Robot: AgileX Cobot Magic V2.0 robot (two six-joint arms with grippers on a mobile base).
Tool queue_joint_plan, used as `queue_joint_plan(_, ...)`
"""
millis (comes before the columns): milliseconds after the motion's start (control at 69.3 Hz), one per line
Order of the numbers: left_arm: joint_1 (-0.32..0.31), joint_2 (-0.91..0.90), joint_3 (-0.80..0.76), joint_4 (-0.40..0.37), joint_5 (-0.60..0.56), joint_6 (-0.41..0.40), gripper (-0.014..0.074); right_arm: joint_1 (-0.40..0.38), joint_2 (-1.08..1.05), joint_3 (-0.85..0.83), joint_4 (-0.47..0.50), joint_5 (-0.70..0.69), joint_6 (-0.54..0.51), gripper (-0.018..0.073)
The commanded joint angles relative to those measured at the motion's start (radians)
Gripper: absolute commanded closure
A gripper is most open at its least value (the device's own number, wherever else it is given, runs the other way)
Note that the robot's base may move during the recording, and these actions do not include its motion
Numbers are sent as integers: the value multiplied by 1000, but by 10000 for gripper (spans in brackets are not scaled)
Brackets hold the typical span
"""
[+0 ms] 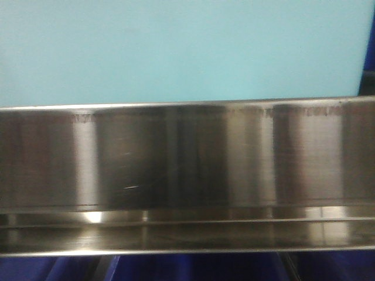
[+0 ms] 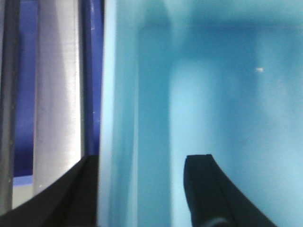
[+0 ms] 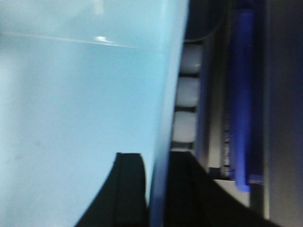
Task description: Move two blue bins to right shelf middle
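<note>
One pale blue bin (image 1: 176, 47) fills the top of the front view, its smooth wall just above and behind the mirror-like steel rail of the right shelf middle (image 1: 187, 158). In the left wrist view I look into the bin (image 2: 227, 94); my left gripper (image 2: 144, 158) straddles its rim, one finger outside and one inside, open around it. In the right wrist view my right gripper (image 3: 156, 155) pinches the bin's other wall (image 3: 71, 94) tightly. A second blue bin is out of view.
Dark royal-blue bins show below the rail (image 1: 58, 269) and beside the held bin (image 2: 92, 71) (image 3: 244, 94). A steel upright (image 2: 59, 94) runs close on the left. White rollers (image 3: 187, 94) sit right next to the bin's right wall.
</note>
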Motion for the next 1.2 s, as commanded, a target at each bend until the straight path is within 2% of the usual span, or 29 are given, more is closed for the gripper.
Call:
queue_joint_plan(0, -1, -21, -23, -10, -5, 2, 323, -7, -2, 4, -24, -11, 3, 721)
queue_joint_plan(375, -1, -24, -23, 14, -5, 2, 323, -7, -2, 4, -24, -11, 3, 721)
queue_joint_plan(577, -1, -24, -22, -12, -5, 2, 351, -7, -2, 4, -24, -11, 3, 721)
queue_joint_plan(722, -1, -24, 12, -49, -5, 2, 406, -7, -2, 4, -24, -11, 3, 721)
queue_joint_plan(924, -1, -24, 20, -52, -5, 2, 465, -7, -2, 4, -24, -11, 3, 721)
queue_joint_plan(996, -1, -24, 20, -52, -5, 2, 518, -7, -2, 4, -24, -11, 3, 721)
queue_joint_plan(1140, -1, -24, 20, -52, -5, 2, 706, -7, -2, 4, -24, -11, 3, 721)
queue_joint_plan(1183, -1, -24, 20, -52, -5, 2, 707, -7, -2, 4, -24, -11, 3, 721)
